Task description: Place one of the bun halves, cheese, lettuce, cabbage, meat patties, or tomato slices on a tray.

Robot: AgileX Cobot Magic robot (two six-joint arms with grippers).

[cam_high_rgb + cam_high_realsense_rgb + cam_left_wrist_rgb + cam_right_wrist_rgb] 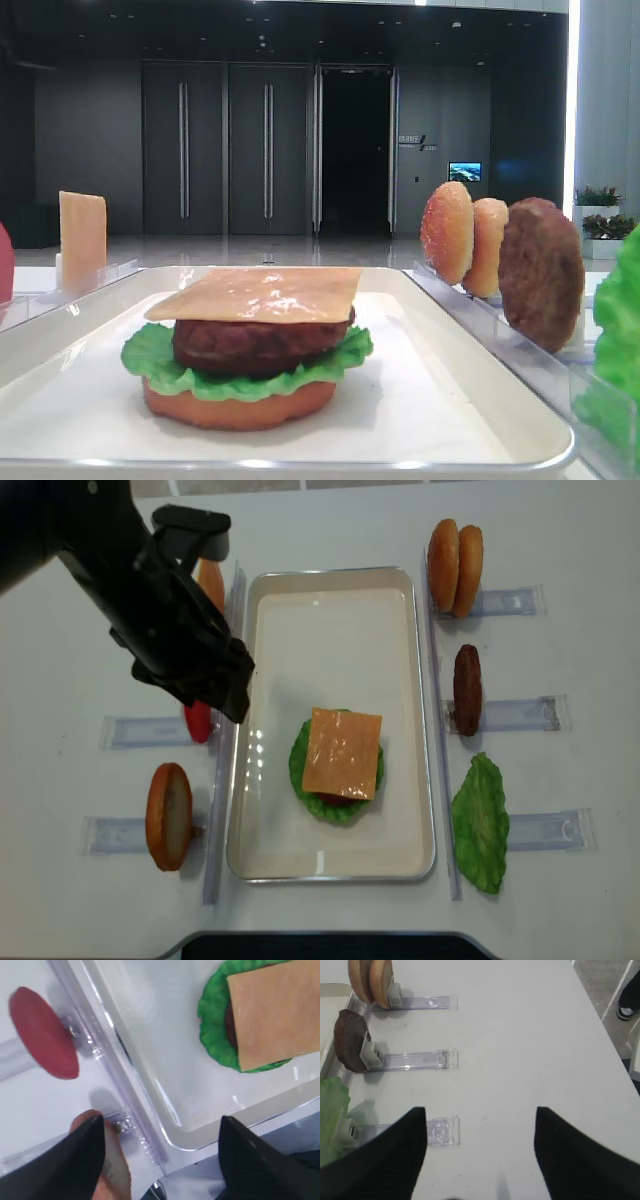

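Left wrist view: the left gripper [162, 1147] hangs wide and empty over the tray's [150, 1060] left rim, the tomato slice [44, 1032] racked upright alongside for an easy pick. The cheese [343, 752] tops the stack mid-tray. The right gripper [480, 1147] gapes empty over the table [530, 1035].

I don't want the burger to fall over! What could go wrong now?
The cheese lies crooked on the stack and overhangs it, so a bump might slide it off. The left gripper, jaws open and empty, hangs right by the tray rim and the tomato slice; it could knock either.
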